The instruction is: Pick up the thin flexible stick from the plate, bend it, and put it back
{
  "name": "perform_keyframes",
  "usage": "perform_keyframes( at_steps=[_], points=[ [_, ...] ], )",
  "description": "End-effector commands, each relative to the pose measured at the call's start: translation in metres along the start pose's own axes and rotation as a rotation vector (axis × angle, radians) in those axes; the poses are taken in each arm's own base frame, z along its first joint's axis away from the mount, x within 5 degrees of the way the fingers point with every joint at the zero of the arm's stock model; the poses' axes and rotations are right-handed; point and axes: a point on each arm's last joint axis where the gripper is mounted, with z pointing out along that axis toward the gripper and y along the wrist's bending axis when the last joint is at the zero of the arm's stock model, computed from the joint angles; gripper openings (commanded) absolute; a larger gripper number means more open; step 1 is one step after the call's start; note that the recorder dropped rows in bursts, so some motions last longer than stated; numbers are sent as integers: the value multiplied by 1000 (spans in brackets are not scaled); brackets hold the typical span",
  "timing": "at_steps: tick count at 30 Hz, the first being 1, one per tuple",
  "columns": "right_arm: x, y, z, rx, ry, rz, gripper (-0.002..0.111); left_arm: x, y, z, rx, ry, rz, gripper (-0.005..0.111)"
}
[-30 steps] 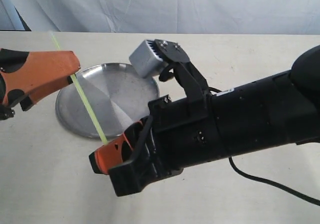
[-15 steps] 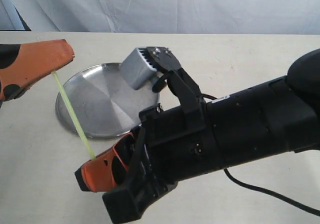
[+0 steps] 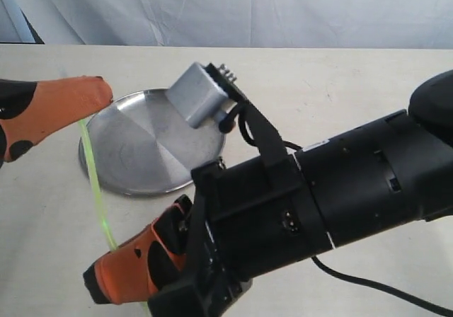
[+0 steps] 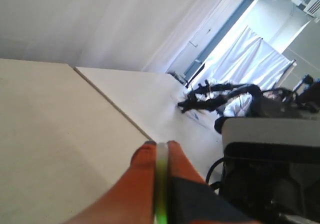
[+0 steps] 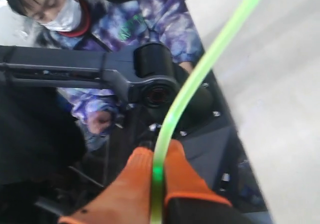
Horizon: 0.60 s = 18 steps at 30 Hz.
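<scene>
The thin flexible stick (image 3: 94, 184), yellow-green and glowing, hangs in the air left of the plate, held at both ends and bowed into a curve. My left gripper (image 3: 105, 90) is shut on its upper end at the far left. My right gripper (image 3: 95, 285) is shut on its lower end near the front edge. In the left wrist view the stick (image 4: 161, 184) lies pinched between the orange fingers (image 4: 144, 174). In the right wrist view the stick (image 5: 187, 91) arcs up out of the shut fingers (image 5: 132, 184). The silver plate (image 3: 141, 154) lies on the table with nothing in it.
The beige table (image 3: 340, 83) ends at a white curtain behind. My right arm's black body (image 3: 333, 189) and its grey camera block (image 3: 198, 94) hang over the plate's right rim. A cable (image 3: 382, 285) trails at the front right. A masked person (image 5: 55, 14) shows in the right wrist view.
The right gripper has swung down and left toward the front edge while the left stayed high. The stick, straight across the plate a second ago, now curves and has left the plate.
</scene>
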Motion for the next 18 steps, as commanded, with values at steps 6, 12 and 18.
perform_keyframes(
  at_steps=[6, 12, 18],
  points=[
    [-5, -19, -6, 268, -23, -170, -1, -29, -37, 23, 166, -1, 76, 0],
    [-16, -34, -13, 459, -122, -202, -1, -25, -46, 33, 196, 34, 65, 0],
    [-10, -28, -10, 377, -63, -205, -1, -24, -41, 35, 128, 38, 70, 0]
  ],
)
